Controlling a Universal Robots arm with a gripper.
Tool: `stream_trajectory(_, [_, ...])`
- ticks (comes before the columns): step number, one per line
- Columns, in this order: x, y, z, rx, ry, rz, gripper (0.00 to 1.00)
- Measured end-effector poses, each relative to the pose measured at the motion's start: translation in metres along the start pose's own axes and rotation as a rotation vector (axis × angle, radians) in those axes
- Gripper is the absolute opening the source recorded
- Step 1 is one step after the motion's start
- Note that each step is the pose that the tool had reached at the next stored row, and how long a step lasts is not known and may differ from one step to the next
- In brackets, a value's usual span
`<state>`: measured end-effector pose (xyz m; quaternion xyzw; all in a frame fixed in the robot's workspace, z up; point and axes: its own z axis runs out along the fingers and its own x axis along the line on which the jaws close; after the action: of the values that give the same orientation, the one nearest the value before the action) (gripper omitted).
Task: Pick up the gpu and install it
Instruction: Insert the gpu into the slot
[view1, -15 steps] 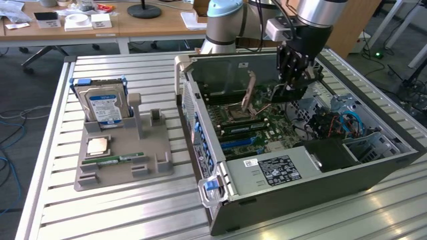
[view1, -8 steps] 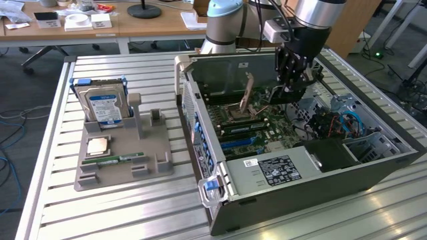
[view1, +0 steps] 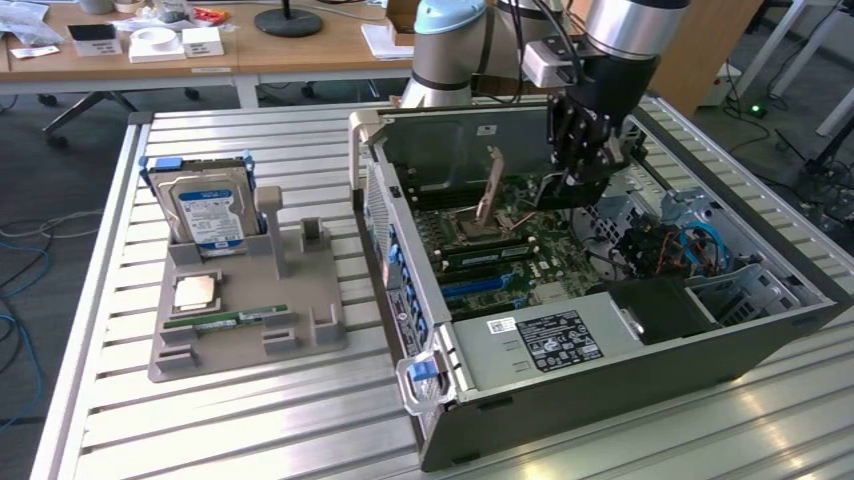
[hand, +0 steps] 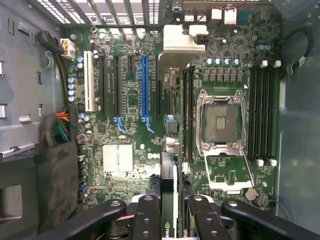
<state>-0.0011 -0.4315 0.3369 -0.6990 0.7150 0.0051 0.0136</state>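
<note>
My gripper (view1: 583, 150) hangs over the far part of the open computer case (view1: 694, 345), shut on the gpu (view1: 541, 195). The wrist view looks straight down on the card. The gpu (hand: 170, 192) is seen edge-on as a thin dark strip between the two black fingers (hand: 147, 215), with its silver end bracket (hand: 182, 40) toward the case's rear grille. It is held above the motherboard (hand: 120, 100), between the blue slot (hand: 145, 85) and the CPU socket (hand: 220, 120). It touches no slot that I can see.
A grey holder (view1: 307, 320) at the exterior view's left carries a hard drive (view1: 207, 205), a CPU chip (view1: 198, 290) and a memory stick (view1: 240, 318). Inside the case are coloured cables (hand: 60, 127), a silver heatsink (hand: 117, 157) and memory slots (hand: 262, 115).
</note>
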Motion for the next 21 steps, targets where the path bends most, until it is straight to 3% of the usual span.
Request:
stream_trajectory(8, [0.0027, 0.0082, 0.0043, 0.0124, -0.0004, -0.010, 0.26])
stream_trajectory(21, [0.0028, 0.0087, 0.0084, 0.0126, -0.0004, -0.010, 0.26])
